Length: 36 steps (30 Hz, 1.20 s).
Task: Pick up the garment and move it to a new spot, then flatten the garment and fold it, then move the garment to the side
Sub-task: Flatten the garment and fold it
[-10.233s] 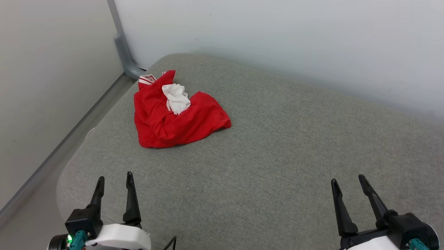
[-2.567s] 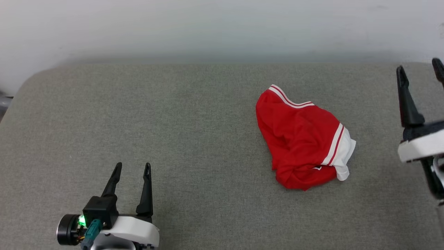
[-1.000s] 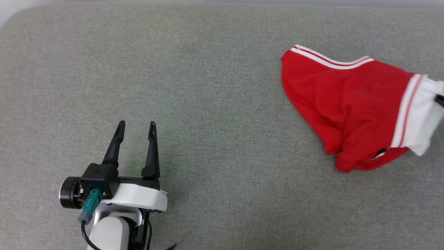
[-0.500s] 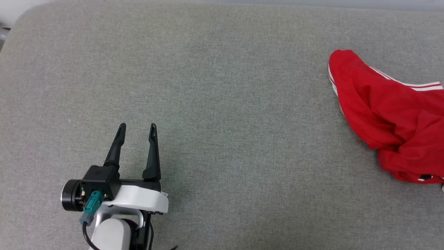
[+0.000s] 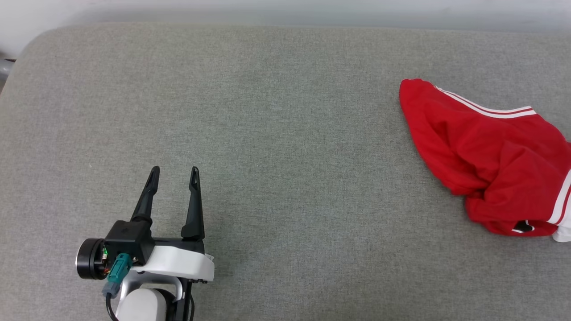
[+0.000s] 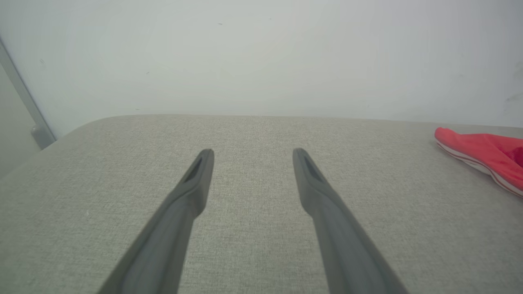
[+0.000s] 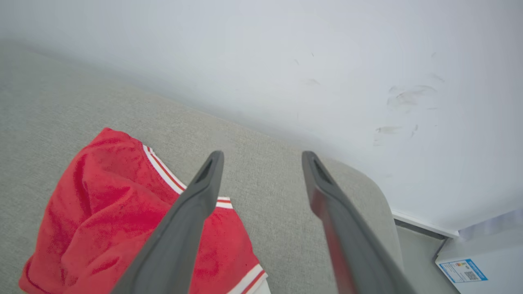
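Note:
The garment [image 5: 490, 156], a red T-shirt with red-and-white striped trim, lies crumpled at the right side of the grey cushion [image 5: 285, 147], running off the head view's right edge. In the right wrist view the garment [image 7: 102, 212] lies below and left of my right gripper [image 7: 261, 157], which stands open above it with nothing between its fingers. My left gripper [image 5: 174, 173] hovers open and empty at the lower left, far from the shirt. In the left wrist view the left gripper [image 6: 251, 153] points at the wall, with the garment [image 6: 486, 153] at the far right.
A pale wall [image 5: 285, 9] runs behind the cushion. The cushion's rounded right end [image 7: 380, 204] drops off near a white box with a label [image 7: 466, 265]. A grey frame post [image 6: 24, 106] stands at the far left.
The right gripper has moved above the garment, which now lies slumped on the cushion. The head camera has shifted. The left arm has moved.

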Motion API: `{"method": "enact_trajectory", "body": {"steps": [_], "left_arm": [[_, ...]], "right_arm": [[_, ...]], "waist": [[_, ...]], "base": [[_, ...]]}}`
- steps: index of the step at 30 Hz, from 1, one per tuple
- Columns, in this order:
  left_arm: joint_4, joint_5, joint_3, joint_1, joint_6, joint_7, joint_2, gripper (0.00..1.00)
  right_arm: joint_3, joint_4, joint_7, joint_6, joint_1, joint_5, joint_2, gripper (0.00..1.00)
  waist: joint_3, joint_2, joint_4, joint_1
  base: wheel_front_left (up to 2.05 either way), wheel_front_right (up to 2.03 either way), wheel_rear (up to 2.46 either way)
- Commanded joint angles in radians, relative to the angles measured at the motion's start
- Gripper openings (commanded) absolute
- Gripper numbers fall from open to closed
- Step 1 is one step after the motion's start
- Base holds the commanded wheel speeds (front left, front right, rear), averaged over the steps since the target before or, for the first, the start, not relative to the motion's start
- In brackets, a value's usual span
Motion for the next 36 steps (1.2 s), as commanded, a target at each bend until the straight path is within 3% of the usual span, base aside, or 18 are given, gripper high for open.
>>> {"method": "enact_trajectory", "body": {"steps": [1,7,10,13,19,23,30,36], "left_arm": [[-0.009,0.003,0.002,0.005,0.002,-0.002,0.000,1.00],[-0.023,0.002,0.000,-0.006,0.006,-0.002,0.000,1.00],[-0.025,-0.004,-0.010,-0.019,0.009,-0.002,0.000,1.00],[-0.024,-0.009,-0.020,-0.027,0.010,-0.002,0.000,1.00],[-0.025,-0.023,-0.038,-0.047,0.014,-0.002,-0.001,1.00],[-0.025,-0.032,-0.050,-0.063,0.016,-0.002,-0.001,1.00],[-0.024,-0.044,-0.073,-0.089,0.024,-0.002,0.000,1.00],[-0.014,-0.047,-0.075,-0.095,0.027,-0.002,-0.001,1.00]], "right_arm": [[-0.025,-0.069,0.005,-0.001,-0.023,-0.019,0.014,1.00],[-0.048,-0.315,0.098,-0.001,-0.095,-0.110,0.111,1.00],[0.028,-0.377,0.194,-0.001,-0.151,-0.130,0.131,1.00],[0.162,-0.385,0.332,-0.001,-0.220,-0.133,0.107,1.00],[0.378,-0.305,0.642,-0.001,-0.340,-0.015,0.128,1.00],[0.456,-0.206,0.762,-0.001,-0.382,0.044,0.160,1.00],[0.551,0.007,0.750,-0.001,-0.384,0.046,0.209,1.00],[0.626,0.169,0.706,-0.001,-0.312,0.055,0.209,1.00]], "waist": [[0.002,0.0000,0.002,0.0000],[0.022,0.0000,0.011,0.0000],[0.038,0.0000,0.019,0.0000],[0.053,0.0000,0.029,0.0000],[0.083,0.0000,0.055,0.0000],[0.109,0.0000,0.073,0.0000],[0.153,0.0000,0.107,0.0000],[0.153,0.0000,0.117,0.0000]], "base": [[0.00,0.00,0.00],[0.00,0.00,0.00],[0.00,0.00,0.00],[0.00,0.00,0.00],[0.00,0.00,0.00],[0.00,0.00,0.00],[0.00,0.00,0.00],[0.00,0.00,0.00]]}}
